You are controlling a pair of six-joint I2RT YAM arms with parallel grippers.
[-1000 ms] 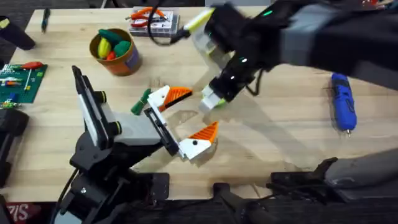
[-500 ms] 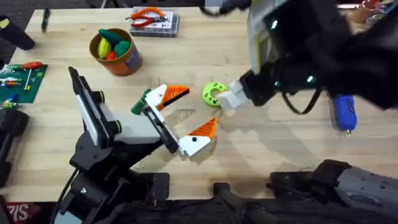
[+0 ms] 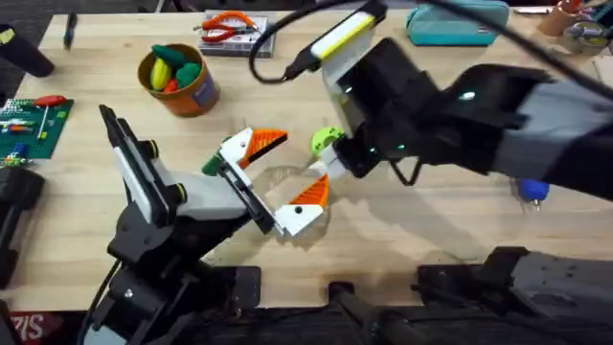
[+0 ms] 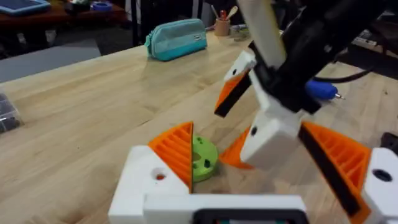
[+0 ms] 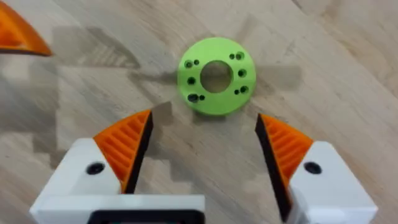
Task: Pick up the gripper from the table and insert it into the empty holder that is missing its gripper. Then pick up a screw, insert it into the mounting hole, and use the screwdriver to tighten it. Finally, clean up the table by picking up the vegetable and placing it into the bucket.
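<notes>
Two black arms with white, orange-padded grippers

The left gripper (image 3: 270,182) has white blocky fingers faced with orange ribbed wedge pads (image 4: 176,151), each finger bearing a small round screw hole; its arm is black with a white wrist shell and a pale strip along the upright link. The right gripper (image 5: 205,146) is built alike, white with orange ribbed pads (image 5: 127,142) and dark screw holes. The right arm is black and grey, with green indicator lights, a yellow-marked block at its 12 o'clock end and a black cable looping from it.
</notes>
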